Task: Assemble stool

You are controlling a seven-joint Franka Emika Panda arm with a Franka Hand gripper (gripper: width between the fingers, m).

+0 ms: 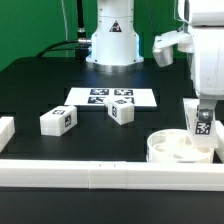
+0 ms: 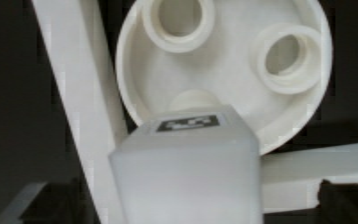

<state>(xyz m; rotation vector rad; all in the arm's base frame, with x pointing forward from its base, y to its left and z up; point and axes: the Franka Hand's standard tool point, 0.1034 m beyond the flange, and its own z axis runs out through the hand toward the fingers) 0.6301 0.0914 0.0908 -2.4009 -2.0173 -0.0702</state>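
Note:
The round white seat (image 1: pixel 172 149) lies underside up in the near corner on the exterior view's right, against the rails. My gripper (image 1: pixel 201 118) is open around one white leg (image 1: pixel 202 128), upright, with its lower end just over or in the seat's far side. In the wrist view the leg (image 2: pixel 194 160) fills the foreground between my gripper's (image 2: pixel 194 208) dark fingers. The seat (image 2: pixel 202 55) shows two round sockets beyond it. Two more legs lie loose on the black table, one (image 1: pixel 57 120) on the left and one (image 1: pixel 122 111) at the middle.
The marker board (image 1: pixel 112 97) lies flat behind the loose legs. A low white rail (image 1: pixel 90 176) runs along the front edge, and another piece (image 1: pixel 6 130) stands at the left. The rail also shows beside the seat in the wrist view (image 2: pixel 78 90). The robot base (image 1: pixel 110 40) stands at the back.

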